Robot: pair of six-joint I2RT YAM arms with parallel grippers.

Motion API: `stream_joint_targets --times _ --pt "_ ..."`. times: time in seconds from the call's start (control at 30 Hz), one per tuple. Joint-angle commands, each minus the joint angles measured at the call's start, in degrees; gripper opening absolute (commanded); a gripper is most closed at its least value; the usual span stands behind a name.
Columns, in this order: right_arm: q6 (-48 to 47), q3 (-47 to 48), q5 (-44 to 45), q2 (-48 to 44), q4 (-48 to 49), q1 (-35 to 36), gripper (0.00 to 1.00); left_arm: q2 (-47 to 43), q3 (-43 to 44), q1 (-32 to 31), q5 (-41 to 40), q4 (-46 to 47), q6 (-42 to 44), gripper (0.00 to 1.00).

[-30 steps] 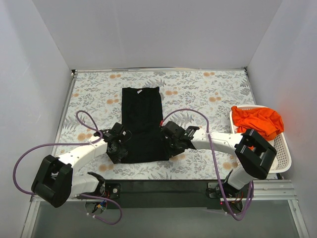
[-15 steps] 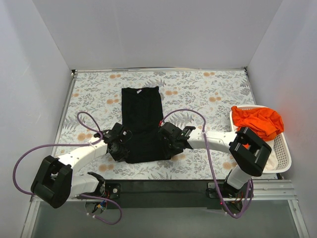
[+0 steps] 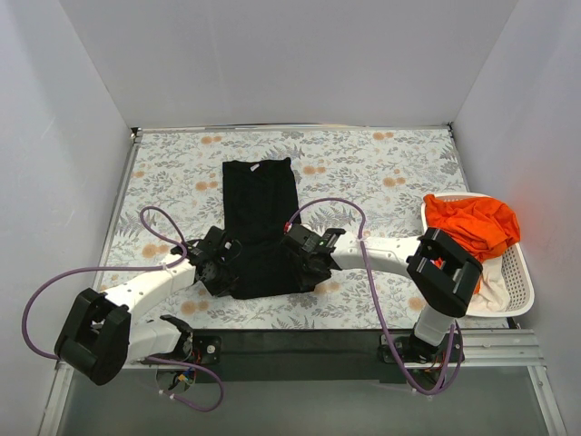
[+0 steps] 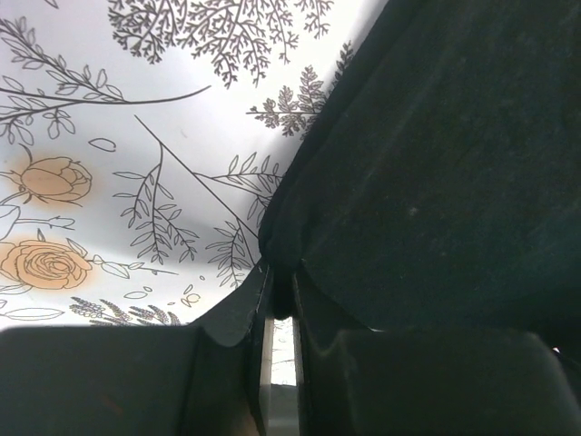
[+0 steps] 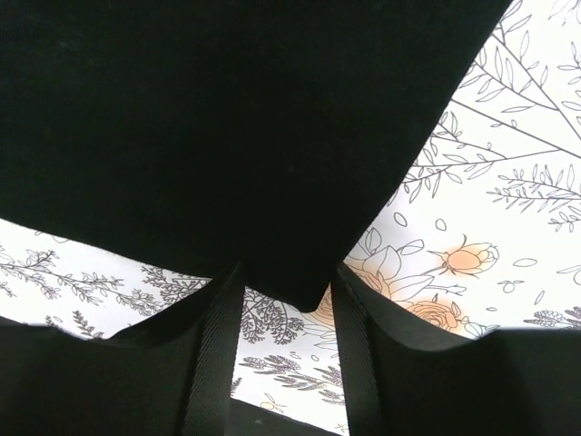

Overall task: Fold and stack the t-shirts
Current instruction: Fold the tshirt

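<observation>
The right arm has shifted inward; right fingers [image 5: 218, 336] stand released astride a near corner of the black t-shirt [image 3: 260, 209], left fingers [image 4: 313, 313] clench the other (shirt stretches away).

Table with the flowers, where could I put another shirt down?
Bare tablecloth lies left of the black t-shirt up to the left wall, and between it and the basket. The back wall strip is free too. Crowded: the near edge, where the left gripper and right gripper meet the shirt's hem.
</observation>
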Motion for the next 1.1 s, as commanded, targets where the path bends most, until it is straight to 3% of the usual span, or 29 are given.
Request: stream_joint_targets --times 0.0,0.07,0.13,0.27,0.43,0.6,0.77,0.9,1.07 --pt "1.5 -2.1 1.7 3.6 -6.5 0.5 0.41 1.1 -3.1 -0.7 0.0 0.1 -0.7 0.06" --pt "1.2 -2.4 1.2 4.2 -7.0 0.5 0.36 0.9 -3.1 -0.7 0.3 0.1 -0.6 0.0" --pt "0.7 -2.4 0.3 4.5 -7.2 0.5 0.3 0.7 -2.9 -0.7 1.0 -0.1 -0.7 0.0" --pt "-1.6 -2.4 -0.2 2.2 -8.4 0.5 0.02 -1.0 -1.8 -1.1 3.1 -1.4 -0.4 0.0" --pt "-4.3 -4.6 -6.2 -4.6 -13.7 0.8 0.01 -6.2 1.5 -2.7 9.6 -7.5 2.2 0.0" --pt "-6.0 -4.8 -13.4 -13.6 -25.0 2.4 0.01 -13.4 7.6 -4.5 15.9 -18.7 7.2 0.0" --pt "-6.5 1.8 -13.8 -20.5 -37.0 2.4 0.01 -18.4 13.5 -4.5 21.0 -23.9 7.7 0.0" --pt "-6.9 14.7 -7.9 -20.1 -45.0 1.2 0.01 -18.1 23.3 -4.5 15.8 -24.5 5.0 0.0" --pt "-11.2 25.1 -2.9 -17.5 -45.5 -4.8 0.01 -11.4 33.1 -4.4 4.9 -23.2 3.9 0.0"
